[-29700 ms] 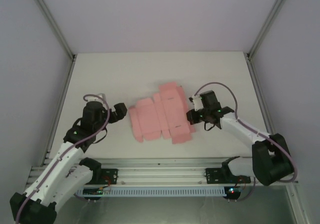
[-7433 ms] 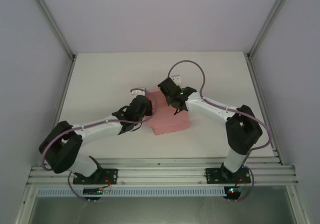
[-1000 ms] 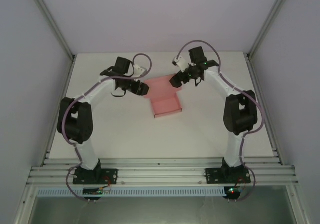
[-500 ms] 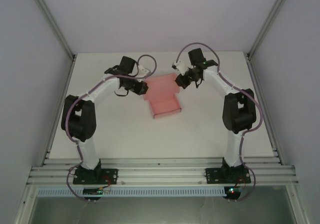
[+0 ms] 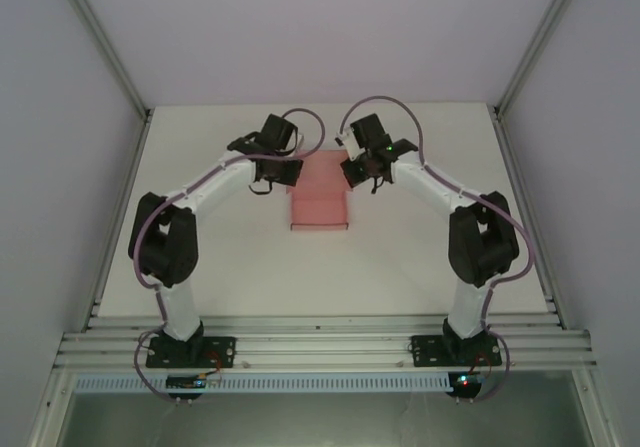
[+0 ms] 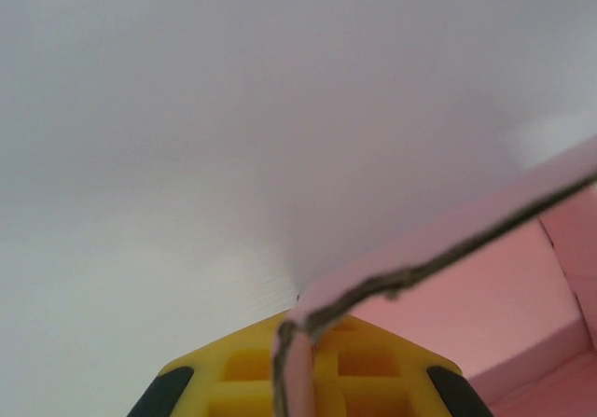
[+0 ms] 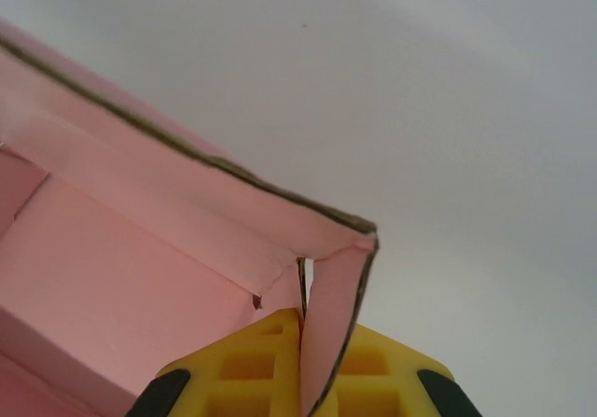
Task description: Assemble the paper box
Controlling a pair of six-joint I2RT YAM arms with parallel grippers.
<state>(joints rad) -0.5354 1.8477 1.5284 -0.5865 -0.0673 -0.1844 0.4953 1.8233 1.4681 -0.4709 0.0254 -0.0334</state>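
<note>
Overhead camera: I see the pink paper box (image 5: 320,202) lying open side up on the white tabletop (image 5: 220,257), a little toward 12 o'clock of centre. The left end effector (image 5: 287,172) meets the box at its 10 o'clock corner. The right end effector (image 5: 352,172) meets it at its 2 o'clock corner.

Left wrist camera: my left end effector (image 6: 297,347) is pinched narrow on a thin wall of the paper box (image 6: 485,305). The card's edge stands between the yellow fingers (image 6: 373,370). The wall's rim runs off toward 2 o'clock, and the box's pink inside lies at 4 o'clock.

Right wrist camera: my right end effector (image 7: 303,338) is likewise clamped tight on a side wall of the paper box (image 7: 140,296), right at a corner. That corner stands just above the fingers (image 7: 373,370) at 1 o'clock. The adjoining wall's rim runs away toward 10 o'clock, and the box floor spreads out at 8 o'clock.
</note>
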